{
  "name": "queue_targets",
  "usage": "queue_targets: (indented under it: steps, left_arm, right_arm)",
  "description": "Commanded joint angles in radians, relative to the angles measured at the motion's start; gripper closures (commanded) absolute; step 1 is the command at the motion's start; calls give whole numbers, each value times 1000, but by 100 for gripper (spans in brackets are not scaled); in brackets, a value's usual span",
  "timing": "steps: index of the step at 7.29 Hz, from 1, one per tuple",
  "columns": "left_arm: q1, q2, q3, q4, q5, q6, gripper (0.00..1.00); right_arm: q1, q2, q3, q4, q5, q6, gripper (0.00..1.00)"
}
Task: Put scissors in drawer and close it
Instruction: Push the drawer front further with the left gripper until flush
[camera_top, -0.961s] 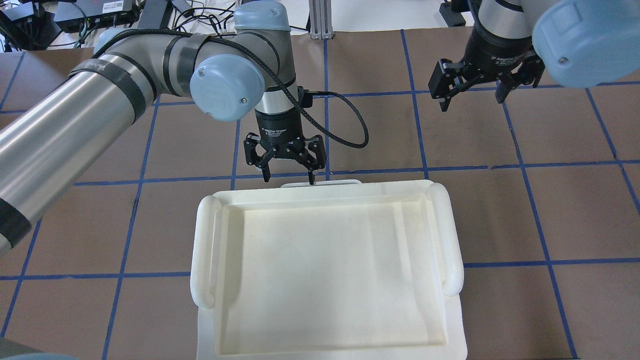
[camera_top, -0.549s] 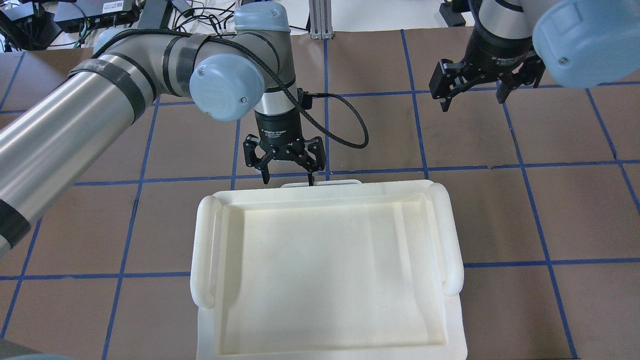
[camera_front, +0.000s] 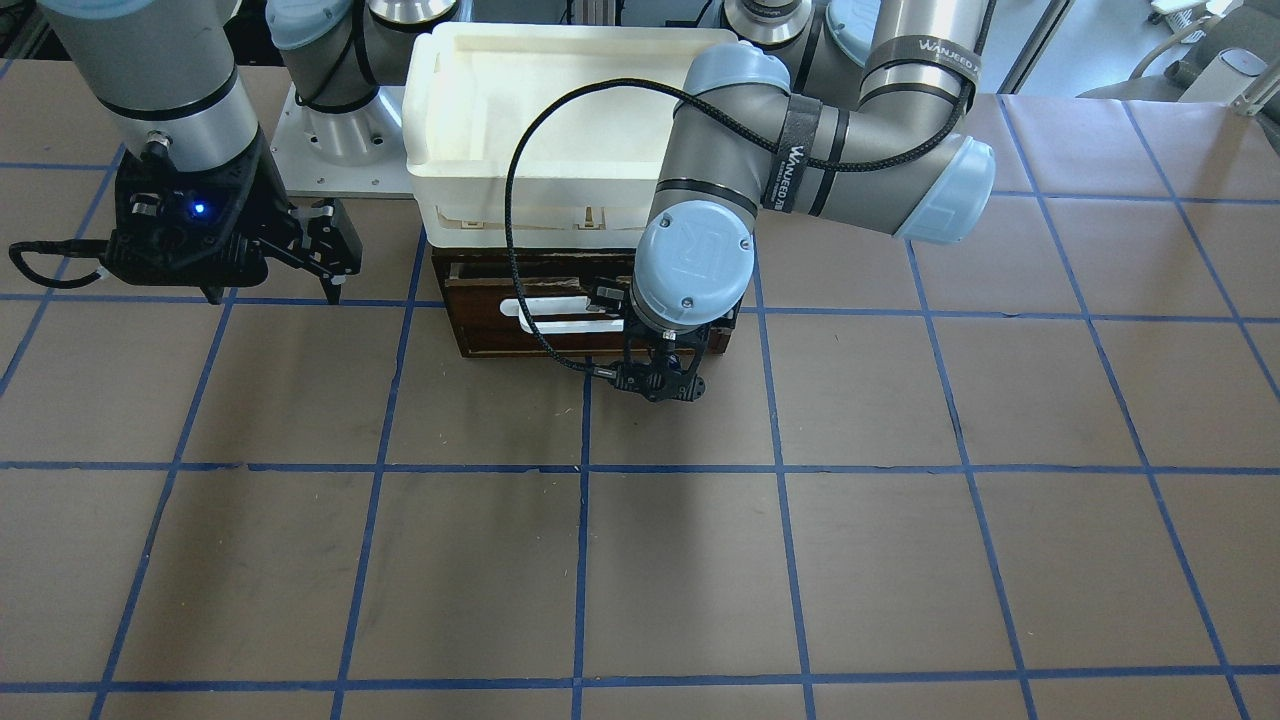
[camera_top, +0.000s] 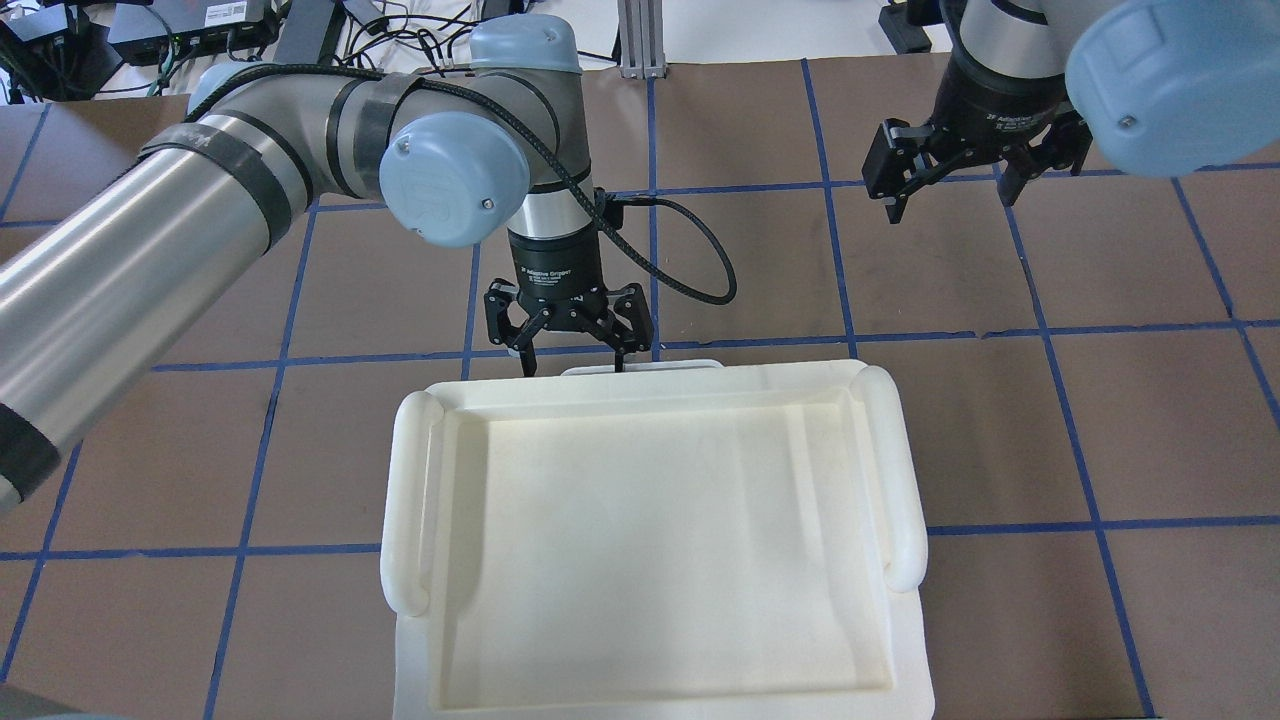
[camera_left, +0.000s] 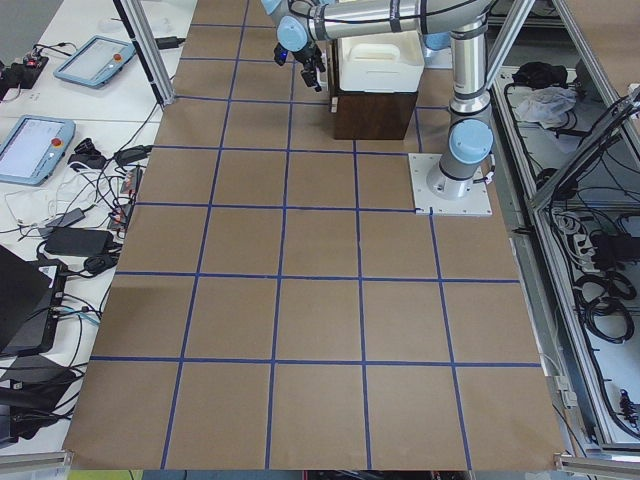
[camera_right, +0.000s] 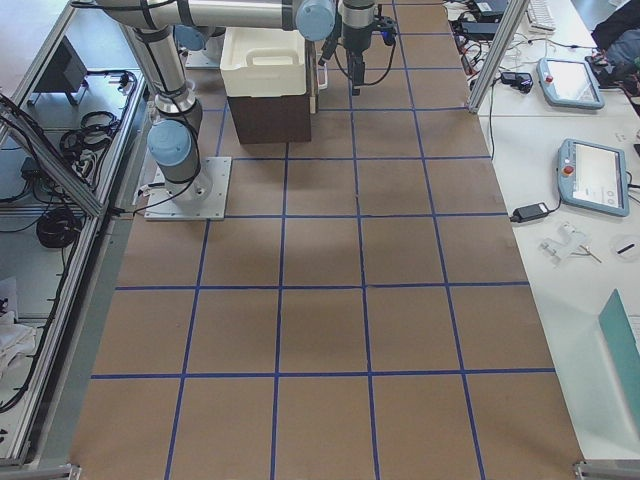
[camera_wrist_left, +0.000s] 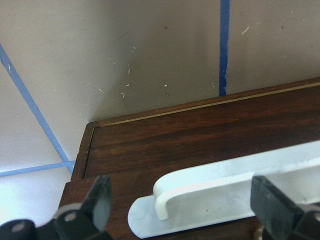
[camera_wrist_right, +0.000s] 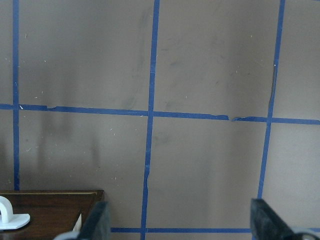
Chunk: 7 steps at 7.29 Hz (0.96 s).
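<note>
Brown drawer (camera_front: 580, 335) front, with our left tool (camera_top: 575, 368) lining up on its handle (camera_wrist_left: 225, 180).
We are holding the left tool spread wide over the left part of the white handle, whose length is running in line with the fingers (camera_wrist_left: 97, 205). The drawer is looking shut to us, and the scissors are showing nowhere. The right tool (camera_top: 950, 205) is hanging wide, farther off.

Brown table (camera_top: 1150, 420) with blue tape grid (camera_top: 1070, 430)

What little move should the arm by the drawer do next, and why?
Probably bring the left gripper closer to the white handle: it hangs open short of the handle, and the drawer looks closed, so it likely needs pulling open.
</note>
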Motion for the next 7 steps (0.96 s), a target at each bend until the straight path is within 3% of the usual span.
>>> queue_targets:
  steps: [1, 7]
  left_arm:
    - [0, 8, 0, -29, -1, 0, 0]
    - [0, 45, -31, -48, -27, 0, 0]
  right_arm:
    - [0, -1, 0, -12, 1, 0, 0]
    - [0, 1, 0, -1, 0, 0, 0]
